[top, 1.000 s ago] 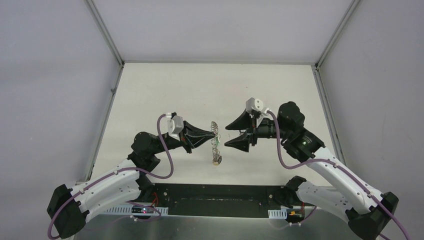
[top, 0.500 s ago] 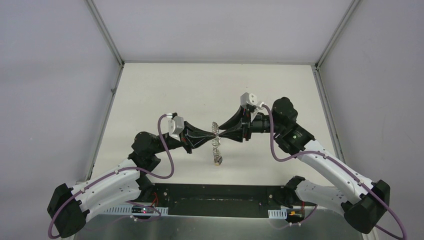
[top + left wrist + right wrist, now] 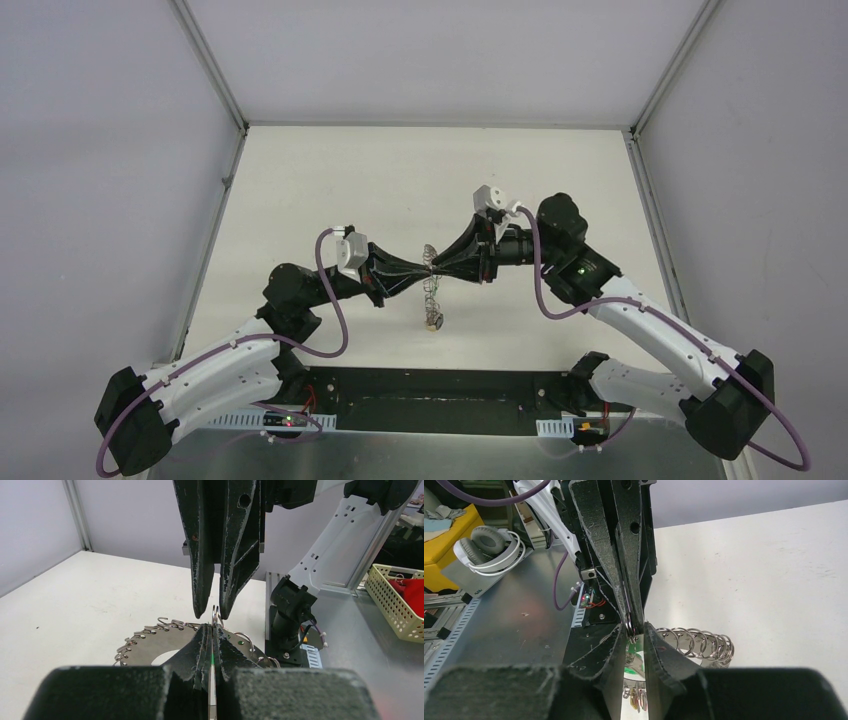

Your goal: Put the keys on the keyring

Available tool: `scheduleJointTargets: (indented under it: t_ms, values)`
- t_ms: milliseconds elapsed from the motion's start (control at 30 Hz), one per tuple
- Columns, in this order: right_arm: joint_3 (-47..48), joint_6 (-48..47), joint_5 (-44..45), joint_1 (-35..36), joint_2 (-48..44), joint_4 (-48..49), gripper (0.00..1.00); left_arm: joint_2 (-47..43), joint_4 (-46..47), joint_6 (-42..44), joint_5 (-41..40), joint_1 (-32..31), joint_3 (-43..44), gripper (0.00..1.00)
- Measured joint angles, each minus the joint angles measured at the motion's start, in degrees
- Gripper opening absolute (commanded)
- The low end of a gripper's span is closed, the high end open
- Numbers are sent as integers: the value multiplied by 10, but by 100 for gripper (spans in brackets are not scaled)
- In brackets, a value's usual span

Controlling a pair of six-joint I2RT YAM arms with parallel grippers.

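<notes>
White table (image 3: 330, 180) boxed in by pale grey walls fills the overhead view. A second ago the right gripper (image 3: 441, 271) hung just short of the keyring (image 3: 431, 282) with its jaws wide. Now it has swung in and narrowed, and its tip meets the left gripper (image 3: 420, 273) nose to nose. The keyring stands edge-on between them, lifted off the table. One key (image 3: 434, 321) dangles from the ring's lower edge, its tag colour too small to tell. I read this as the shift from presenting the ring to working on one of its loops.

From the left wrist, the left gripper's fingers (image 3: 200, 645) are pressed together on the keyring's rim. A thin green sliver shows in the seam, perhaps the green tag. The grey disc (image 3: 150, 639) spreads just behind them. The right gripper (image 3: 212, 614) comes down from above, fingers slightly apart, straddling a small wire loop (image 3: 216, 613) that rises from the pinch. Whether they touch it I cannot tell.

From the right wrist, that loop (image 3: 629, 625) sits in the narrow gap between the right gripper's own fingers (image 3: 659, 652). A row of the ring's other loops lies just beside it.
</notes>
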Motion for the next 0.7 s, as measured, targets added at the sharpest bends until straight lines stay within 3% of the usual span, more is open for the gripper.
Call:
scheduleJointTargets:
  t_ms: [233, 400, 567, 700]
  values:
    - [-2, 2, -9, 2, 8, 1, 0, 0, 3, -2, 0, 0, 0, 0]
    - [-3, 0, -9, 2, 8, 4, 0, 0, 3, -10, 0, 0, 0, 0]
    - [-2, -14, -7, 2, 6, -14, 0, -2, -2, -9, -1, 0, 0, 23]
    - [4, -46, -2, 3, 6, -97, 0, -31, -17, -2, -10, 0, 0, 33]
